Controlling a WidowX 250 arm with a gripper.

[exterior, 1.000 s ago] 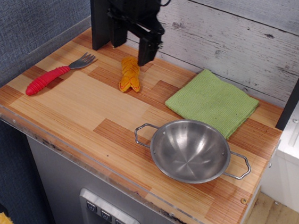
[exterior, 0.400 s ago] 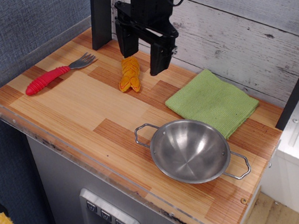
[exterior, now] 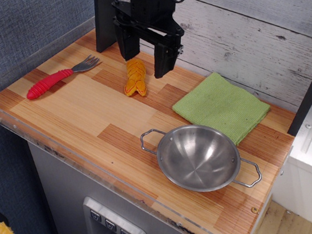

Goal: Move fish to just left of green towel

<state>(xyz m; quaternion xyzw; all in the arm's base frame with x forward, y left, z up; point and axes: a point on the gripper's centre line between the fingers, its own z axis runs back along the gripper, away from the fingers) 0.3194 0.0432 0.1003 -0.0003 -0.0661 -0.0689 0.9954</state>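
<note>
The orange-yellow striped toy fish (exterior: 135, 78) lies on the wooden counter near the back, its forked tail toward the front. The light-green knitted towel (exterior: 222, 105) lies flat to its right, with a stretch of bare wood between them. My black gripper (exterior: 145, 58) hangs just above and behind the fish. It is open and empty, one finger left of the fish's head and one to the right.
A fork with a red handle (exterior: 58, 76) lies at the left. A steel bowl with two handles (exterior: 199, 157) stands in front of the towel. A clear plastic rim (exterior: 64, 143) runs along the counter's front and left edges. A wood-plank wall (exterior: 253, 38) stands behind.
The gripper has turned since one second ago, its fingers now straddling the fish's head. It shifted slightly left in the last half second. The fish has not moved.
</note>
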